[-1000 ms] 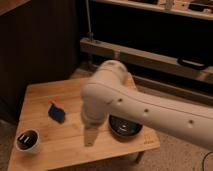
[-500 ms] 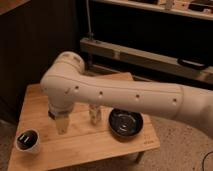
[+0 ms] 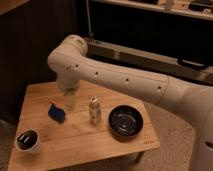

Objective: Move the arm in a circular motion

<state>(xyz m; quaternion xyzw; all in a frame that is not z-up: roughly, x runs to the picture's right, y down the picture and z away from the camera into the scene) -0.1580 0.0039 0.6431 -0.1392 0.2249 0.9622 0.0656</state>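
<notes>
The arm is thick and cream-white with small dark dots. It reaches from the right edge up and left across the view to a rounded elbow joint. From the elbow a short segment drops to the narrow pale gripper, which hangs over the back left part of the wooden table, just right of a blue object. The gripper holds nothing that I can see.
On the table stand a small pale bottle in the middle, a black bowl to the right and a white cup with a dark inside at the front left. Dark shelving and a metal rail run behind.
The elbow swung left across the table, then moved back and shifted slightly right. The blue object, covered before, now shows.
</notes>
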